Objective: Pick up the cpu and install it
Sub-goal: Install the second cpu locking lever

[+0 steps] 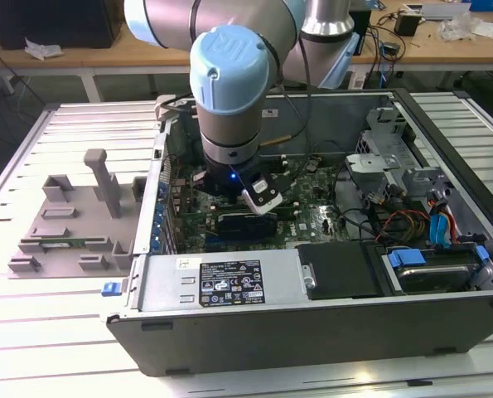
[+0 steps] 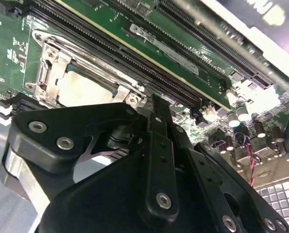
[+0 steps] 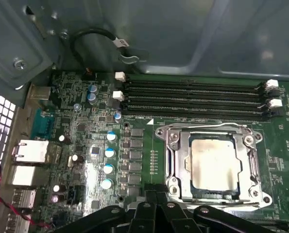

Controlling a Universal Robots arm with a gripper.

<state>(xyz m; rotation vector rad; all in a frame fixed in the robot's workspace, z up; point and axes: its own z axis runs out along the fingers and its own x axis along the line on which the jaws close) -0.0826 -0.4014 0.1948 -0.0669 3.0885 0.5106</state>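
Silver-topped and framed by bright steel, the cpu (image 3: pixel 214 164) lies flat in the motherboard socket (image 3: pixel 213 162) as the arm's gripper (image 3: pixel 156 213) hovers close over the open computer case (image 1: pixel 312 315); in the second wrist view the chip (image 2: pixel 83 89) shows pale inside the same bracket (image 2: pixel 52 63), just beyond the black linkage of the gripper (image 2: pixel 156 111). Judged from how it lies, the chip looks already seated, square to the socket walls and level, and the careful way through this stage would be to keep the tool straight above the socket, clear of the memory slots (image 3: pixel 193 99) that run beside it, and avoid any sideways drag that could tilt the chip on its contacts. The jaws appear drawn together, their black links meeting in a narrow point with no visible gap, and nothing is seen between them; they seem to be apart from the chip, though the tips themselves are hidden behind the linkage, so contact cannot be ruled out. In the exterior view the wrist (image 1: pixel 229 66) stands upright over the green motherboard (image 1: pixel 312 220), with a grey parts fixture (image 1: pixel 72 224) resting on the slatted counter (image 1: pixel 31 332) toward the exterior view's left.
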